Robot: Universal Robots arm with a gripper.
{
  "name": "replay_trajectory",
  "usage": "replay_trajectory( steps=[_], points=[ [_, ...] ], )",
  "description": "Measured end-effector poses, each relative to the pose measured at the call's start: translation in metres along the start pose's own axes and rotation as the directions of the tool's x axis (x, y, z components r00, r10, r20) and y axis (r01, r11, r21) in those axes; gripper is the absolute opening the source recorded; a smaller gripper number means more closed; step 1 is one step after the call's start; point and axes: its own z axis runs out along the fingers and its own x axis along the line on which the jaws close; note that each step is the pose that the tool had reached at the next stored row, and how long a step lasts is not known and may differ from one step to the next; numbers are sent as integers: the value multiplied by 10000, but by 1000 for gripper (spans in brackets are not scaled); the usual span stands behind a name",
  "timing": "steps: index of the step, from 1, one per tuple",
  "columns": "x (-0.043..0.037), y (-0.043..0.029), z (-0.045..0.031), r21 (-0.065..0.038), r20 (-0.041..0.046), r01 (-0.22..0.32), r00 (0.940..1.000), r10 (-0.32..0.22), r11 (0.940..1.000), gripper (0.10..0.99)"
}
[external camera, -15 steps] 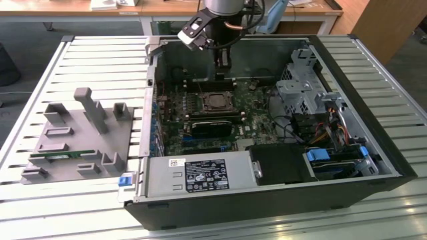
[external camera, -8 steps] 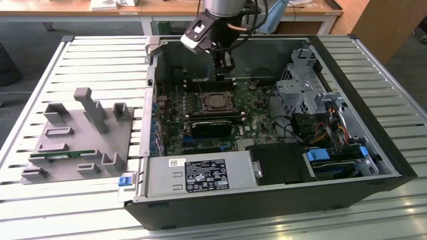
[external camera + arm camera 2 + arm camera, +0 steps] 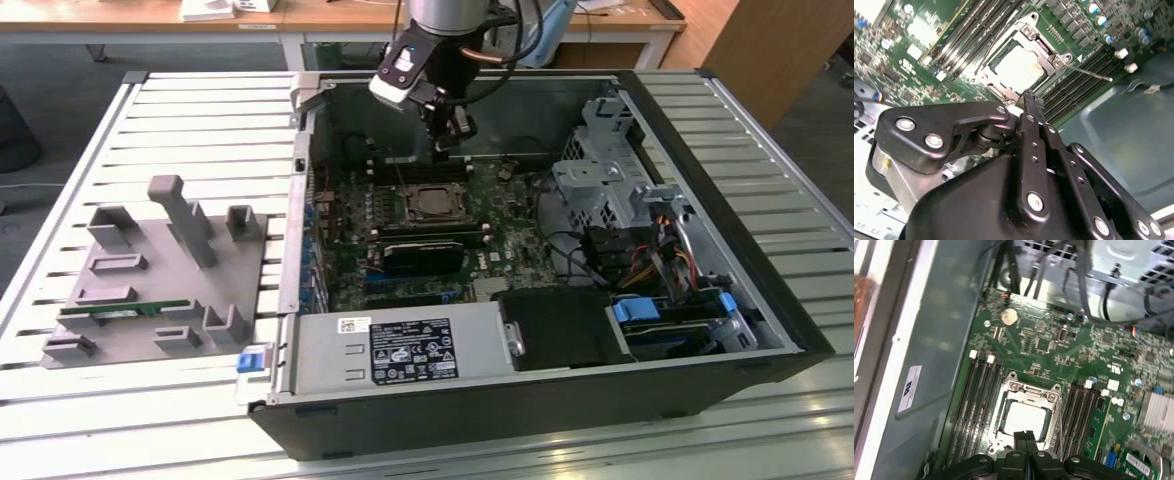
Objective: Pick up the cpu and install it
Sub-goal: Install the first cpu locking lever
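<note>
With the cpu (image 3: 1024,421) already lying in its socket (image 3: 1021,62) on the motherboard (image 3: 414,235), I have the gripper (image 3: 1025,434) poised just above it, jaws pressed together and empty, so I judge placement done and the retention lever (image 3: 1088,73) is what now needs closing.

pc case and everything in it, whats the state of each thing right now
pc case: lying on its side, side panel off
cpu: seated flat in the socket
socket frame: lowered over the cpu, not latched
socket lever: released, sticking out
gripper: shut, empty, just above the cpu
memory slots: one stick in the front bank, the rest empty
grey fixture: a green memory stick lies in it
</note>
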Motion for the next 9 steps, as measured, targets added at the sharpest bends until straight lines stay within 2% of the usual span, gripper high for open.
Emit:
replay_trajectory(
  steps=[4, 9],
  points=[
    [0, 0, 0, -10, -11, 719, 9974, -719, 9974, 106],
    [0, 0, 0, -24, -23, 1537, 9881, -1537, 9881, 106]
  ],
)
